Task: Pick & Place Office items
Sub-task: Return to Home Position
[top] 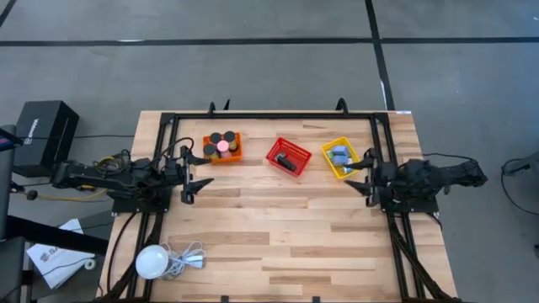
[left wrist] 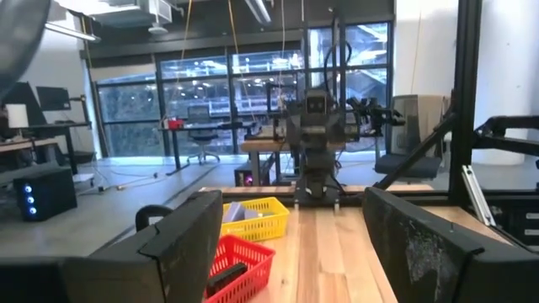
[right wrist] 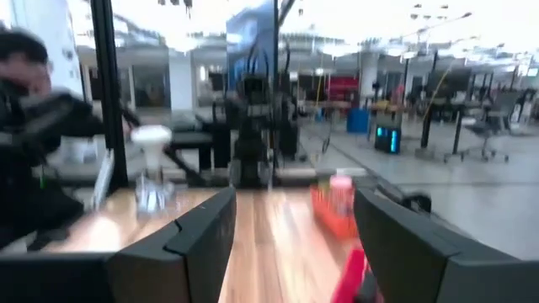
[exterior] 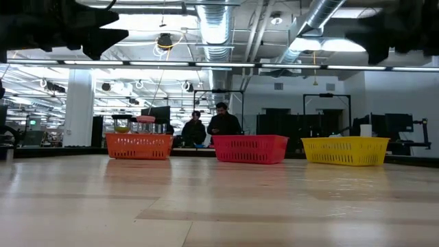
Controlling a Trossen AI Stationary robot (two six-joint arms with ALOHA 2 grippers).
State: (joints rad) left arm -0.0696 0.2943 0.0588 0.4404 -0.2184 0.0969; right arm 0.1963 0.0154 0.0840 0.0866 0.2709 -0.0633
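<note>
We find ourselves in a big open robotics lab: bare silver ducts (exterior: 218, 31) and strip lights run overhead, grey concrete floor (top: 253, 59) surrounds the wooden table (top: 278, 244), and far ahead of the left gripper (left wrist: 295, 244) office desks (left wrist: 189, 126) stand before glass walls (left wrist: 210, 101).

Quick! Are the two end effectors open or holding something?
Left end effector: open, holding nothing.
Right end effector: open, holding nothing.

L arm (top: 101, 175) folded low at left side, forearm level, pointing inward. L gripper (top: 194, 174): fingers (left wrist: 181, 244) spread wide. R arm (top: 438, 175) mirrors it at right side. R gripper (top: 352, 178): fingers wide apart too. Grippers face each other, well apart.
</note>
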